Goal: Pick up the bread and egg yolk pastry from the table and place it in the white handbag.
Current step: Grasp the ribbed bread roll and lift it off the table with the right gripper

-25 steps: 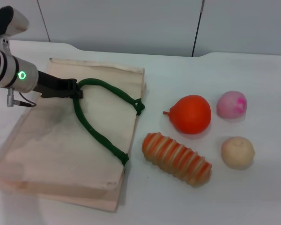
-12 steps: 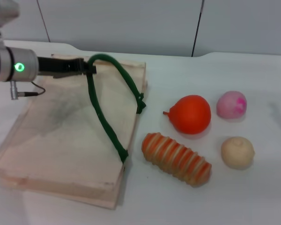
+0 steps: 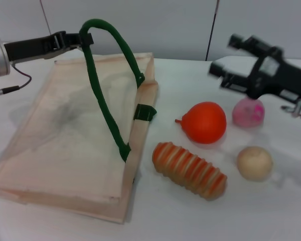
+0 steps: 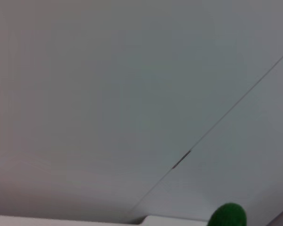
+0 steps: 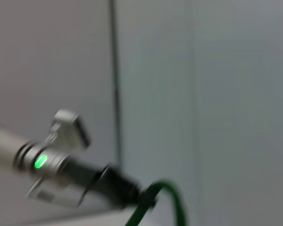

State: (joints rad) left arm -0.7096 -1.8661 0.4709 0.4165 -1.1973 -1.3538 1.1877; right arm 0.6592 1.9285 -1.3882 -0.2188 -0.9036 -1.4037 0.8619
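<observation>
We see the left gripper (image 3: 83, 39), jaws clenched on the white handbag's (image 3: 65, 150) green handle (image 3: 103, 100), w/ bread (image 3: 188, 169) & egg yolk pastry (image 3: 254, 162) on the counter (image 3: 190, 221); right gripper (image 3: 226, 60) hovers above, jaws parted; the handle may slip, shutting the bag.

White handbag (image 3: 65, 150): matt cream cloth, faintly mottled w/ grey smudges; handle (image 3: 103, 95) thick dark green untwisted rope, smooth-looking. Bread (image 3: 189, 169): ridged, orange & cream stripes, slight sheen, plastic-like. Egg yolk pastry (image 3: 254, 162): pale beige, matt, lightly creased surface. Orange fruit (image 3: 205, 122): smooth, semi-gloss. Pink ball (image 3: 248, 112): matt, blotchy. Table (image 3: 271, 216): smooth white, low sheen. Left gripper (image 3: 78, 40): black matt fingers, silvery metal wrist section.
</observation>
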